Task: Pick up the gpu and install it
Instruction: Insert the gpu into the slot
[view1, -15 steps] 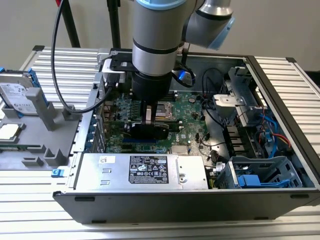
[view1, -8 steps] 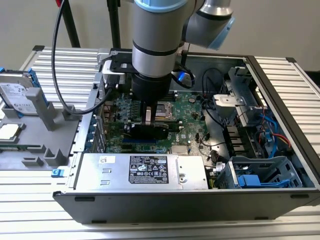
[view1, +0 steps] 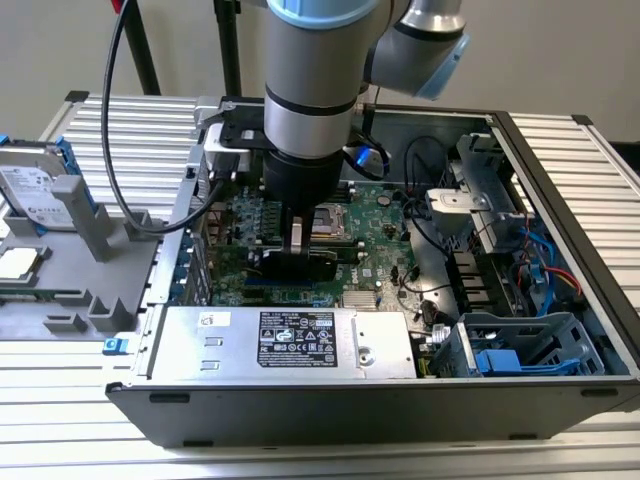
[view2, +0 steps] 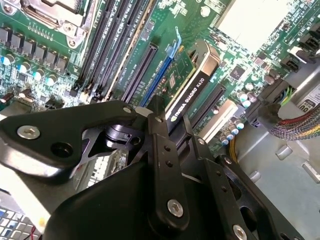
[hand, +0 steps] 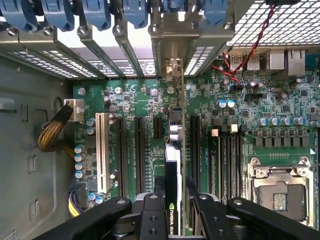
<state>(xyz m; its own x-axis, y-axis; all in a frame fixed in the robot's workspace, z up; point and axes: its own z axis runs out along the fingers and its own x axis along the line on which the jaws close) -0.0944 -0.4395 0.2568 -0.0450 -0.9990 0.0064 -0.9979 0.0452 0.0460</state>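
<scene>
Hand (hand: 172, 200) gripping gpu (hand: 172, 172), upright over motherboard (hand: 280, 125)

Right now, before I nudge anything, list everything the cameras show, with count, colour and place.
gpu: one, black cooler with green board, on edge over the motherboard slots, between the gripper's fingers.
motherboard: one, green, flat in the case.
computer case: one, grey, open, on the ribbed table.
power supply: one, silver, along the case's near wall.
hard drive: one, silver with blue rails, at the exterior view's left, outside the case.
grey fixture: one, beside the case, under the drive.
gripper: one, black, shut on the gpu.
</scene>
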